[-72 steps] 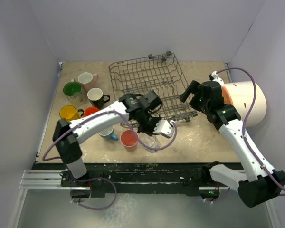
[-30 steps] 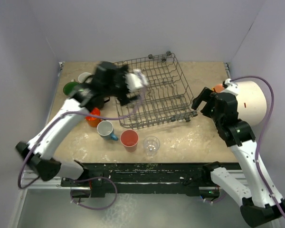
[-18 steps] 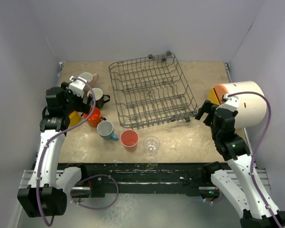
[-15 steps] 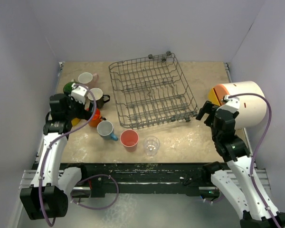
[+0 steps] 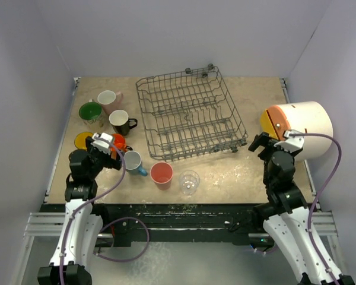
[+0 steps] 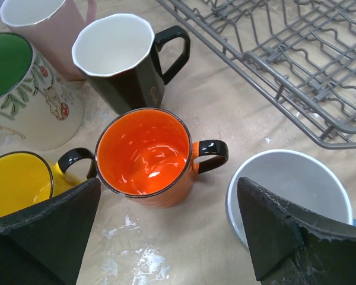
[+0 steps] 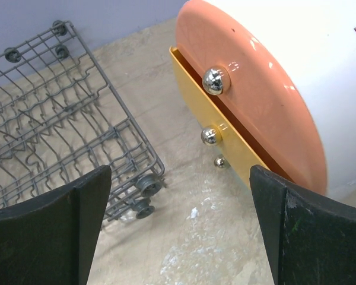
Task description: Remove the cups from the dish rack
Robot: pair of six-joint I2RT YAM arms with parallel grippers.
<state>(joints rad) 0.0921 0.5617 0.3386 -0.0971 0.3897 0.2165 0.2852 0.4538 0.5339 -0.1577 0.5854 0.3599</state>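
Above tan tabletop [image 5: 237,178], arms tucked low, left gripper [image 6: 168,184] and right gripper [image 7: 179,172] spread wide.

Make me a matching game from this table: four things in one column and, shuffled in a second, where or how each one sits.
Things:
1. orange mug
2. glass
3. rack
4. black mug

Places or states:
a. holds no cups
b. white inside, next to the pink mug
c. between the yellow mug and the blue mug
d. beside the tumbler

Pairs: 1-c, 2-d, 3-a, 4-b.
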